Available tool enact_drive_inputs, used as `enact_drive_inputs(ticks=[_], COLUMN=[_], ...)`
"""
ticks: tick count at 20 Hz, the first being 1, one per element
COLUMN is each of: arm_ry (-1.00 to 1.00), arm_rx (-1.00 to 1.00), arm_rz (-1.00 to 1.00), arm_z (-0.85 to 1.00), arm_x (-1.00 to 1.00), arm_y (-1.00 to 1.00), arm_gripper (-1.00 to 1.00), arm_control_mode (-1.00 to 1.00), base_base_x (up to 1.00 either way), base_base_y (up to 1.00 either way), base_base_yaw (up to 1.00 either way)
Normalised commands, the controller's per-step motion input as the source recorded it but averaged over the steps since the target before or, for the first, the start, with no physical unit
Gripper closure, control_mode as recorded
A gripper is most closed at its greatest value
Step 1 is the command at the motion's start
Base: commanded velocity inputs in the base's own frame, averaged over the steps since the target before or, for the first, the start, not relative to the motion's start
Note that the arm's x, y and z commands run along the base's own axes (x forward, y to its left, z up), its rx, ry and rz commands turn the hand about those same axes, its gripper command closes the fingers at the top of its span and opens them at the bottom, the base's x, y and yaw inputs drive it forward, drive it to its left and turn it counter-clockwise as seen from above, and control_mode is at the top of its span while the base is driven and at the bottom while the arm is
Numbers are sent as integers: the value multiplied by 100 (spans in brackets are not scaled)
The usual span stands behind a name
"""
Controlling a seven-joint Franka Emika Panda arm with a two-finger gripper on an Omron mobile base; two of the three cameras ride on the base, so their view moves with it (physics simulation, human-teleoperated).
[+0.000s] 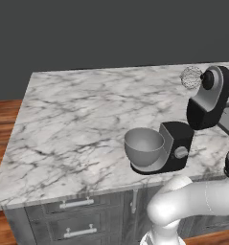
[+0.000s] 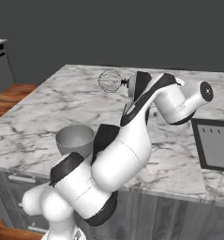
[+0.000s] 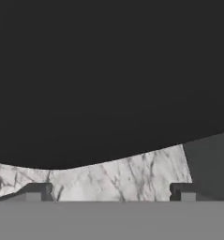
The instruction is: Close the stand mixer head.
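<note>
White and bent, the robot arm point(image 2: 118, 159) rose closest to the camera, in front of the counter's near edge. Behind it, the marble counter point(image 1: 77, 119) held a stand mixer close to that near edge, toward the right end in the left base view. The grey bowl point(image 1: 143, 147) sat on the mixer's foot, right beside the black base column point(image 1: 179, 143) with its grey knob point(image 1: 181, 152).

The stand mixer head point(image 1: 211, 98) was tipped up and back above the column. Its grey underside faced the bowl, and its wire whisk point(image 1: 191, 77) stuck out in the air, well above the bowl.

The gripper point(image 3: 112, 191) was pressed up close to the black top of the head. In the hand view, its two finger tips point(image 3: 37, 191) stood apart, one at each side, with nothing between them. Marble showed under the black curve there.

A dark flat panel point(image 2: 214, 143) lay in the counter on the right side in the right base view. Grey drawers point(image 1: 77, 217) with silver handles sat under the counter's near edge.
</note>
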Motion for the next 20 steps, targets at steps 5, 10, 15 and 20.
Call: enact_drive_inputs(ticks=[5,10,15,20], arm_ry=[-24,-9,-6,0], arm_rx=[-32,-21,-27,-41], arm_rz=[35,45,43,46], arm_z=[-17,0,0,83], arm_x=[0,-7,-19,-7], arm_y=[100,100,100,100], arm_gripper=[-100,-100,-100,-100], arm_control_mode=[-100,-100,-100,-100], base_base_x=[0,0,0,0], base_base_y=[0,0,0,0], base_base_yaw=[0,0,0,0])
